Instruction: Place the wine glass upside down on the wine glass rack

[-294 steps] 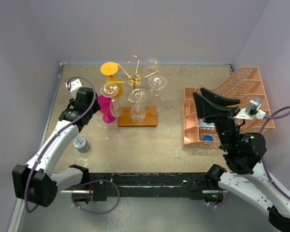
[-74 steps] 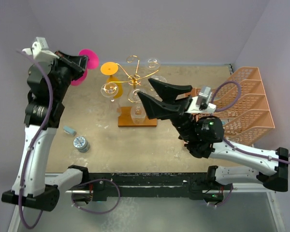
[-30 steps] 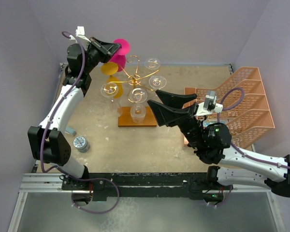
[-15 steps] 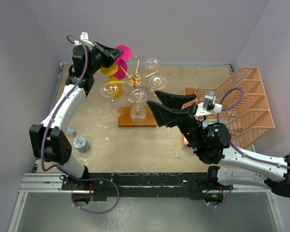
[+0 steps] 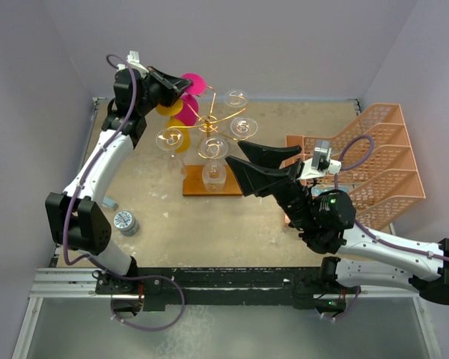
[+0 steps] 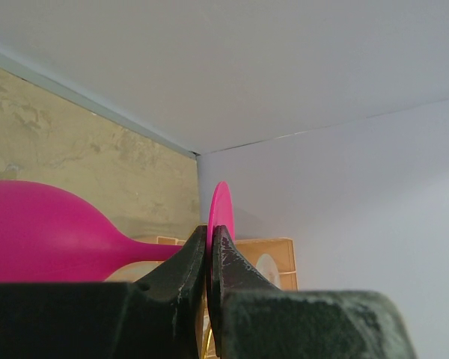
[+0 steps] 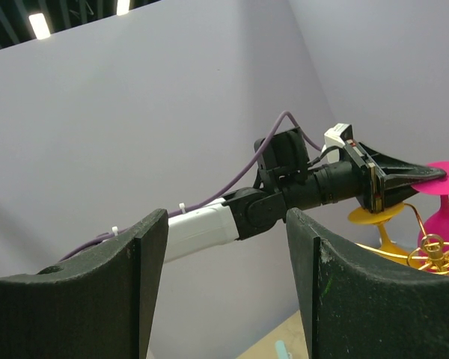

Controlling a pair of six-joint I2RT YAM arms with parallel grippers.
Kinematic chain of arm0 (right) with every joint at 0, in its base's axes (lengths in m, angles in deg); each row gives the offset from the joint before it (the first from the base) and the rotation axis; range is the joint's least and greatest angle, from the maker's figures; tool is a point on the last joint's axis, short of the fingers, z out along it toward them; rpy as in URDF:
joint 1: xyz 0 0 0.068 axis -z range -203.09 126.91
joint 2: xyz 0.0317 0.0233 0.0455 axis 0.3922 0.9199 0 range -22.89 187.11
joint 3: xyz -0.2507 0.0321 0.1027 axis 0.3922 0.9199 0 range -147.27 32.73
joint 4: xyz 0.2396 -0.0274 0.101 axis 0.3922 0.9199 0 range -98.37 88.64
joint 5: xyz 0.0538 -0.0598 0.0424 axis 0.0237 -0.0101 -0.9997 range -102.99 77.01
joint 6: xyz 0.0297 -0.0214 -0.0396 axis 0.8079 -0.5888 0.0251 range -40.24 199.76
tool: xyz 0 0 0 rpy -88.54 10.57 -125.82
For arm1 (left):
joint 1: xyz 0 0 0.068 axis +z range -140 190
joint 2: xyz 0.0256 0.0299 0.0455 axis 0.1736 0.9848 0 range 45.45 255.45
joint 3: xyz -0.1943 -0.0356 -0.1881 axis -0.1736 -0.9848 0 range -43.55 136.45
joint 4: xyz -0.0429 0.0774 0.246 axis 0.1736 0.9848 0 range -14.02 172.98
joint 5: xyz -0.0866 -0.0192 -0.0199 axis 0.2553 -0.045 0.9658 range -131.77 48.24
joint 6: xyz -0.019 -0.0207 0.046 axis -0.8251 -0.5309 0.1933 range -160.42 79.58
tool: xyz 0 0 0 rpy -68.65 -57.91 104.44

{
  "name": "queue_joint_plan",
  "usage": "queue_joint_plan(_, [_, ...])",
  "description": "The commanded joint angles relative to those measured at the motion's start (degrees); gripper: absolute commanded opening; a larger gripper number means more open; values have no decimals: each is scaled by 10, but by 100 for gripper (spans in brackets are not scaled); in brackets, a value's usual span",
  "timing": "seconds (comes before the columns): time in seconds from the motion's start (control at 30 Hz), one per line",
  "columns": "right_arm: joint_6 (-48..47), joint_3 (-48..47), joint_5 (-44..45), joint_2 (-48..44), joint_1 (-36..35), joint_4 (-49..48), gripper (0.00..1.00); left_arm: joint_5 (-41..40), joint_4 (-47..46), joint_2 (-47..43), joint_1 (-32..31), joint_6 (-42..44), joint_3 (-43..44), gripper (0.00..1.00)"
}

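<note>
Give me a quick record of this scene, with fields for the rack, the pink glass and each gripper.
wine glass rack: carries clear glasses and a yellow glass, foot up
left gripper: shut on the foot of the pink wine glass
pink wine glass: airborne, foot up, at the rack's upper left scrolls
right gripper: open, empty, right of the rack
task state: glass gripped, not released

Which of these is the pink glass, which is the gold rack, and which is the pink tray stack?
pink glass (image 6: pixel 45 232): left wrist view, on its bowl.
gold rack (image 5: pixel 197 187): top view, on its wooden base.
pink tray stack (image 5: pixel 393 161): top view, on an upper tier.
</note>
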Motion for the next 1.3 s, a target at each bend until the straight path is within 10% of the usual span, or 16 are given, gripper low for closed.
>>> queue_joint_plan(0.0, [4,-2,-3,-10,-1,-25,66,16,-13,-15,-7,-1,28,0])
queue_joint_plan(1.27, [20,-3,-11,-2,-1,-40,66,59,-45,-60,-22,-20,-10,0])
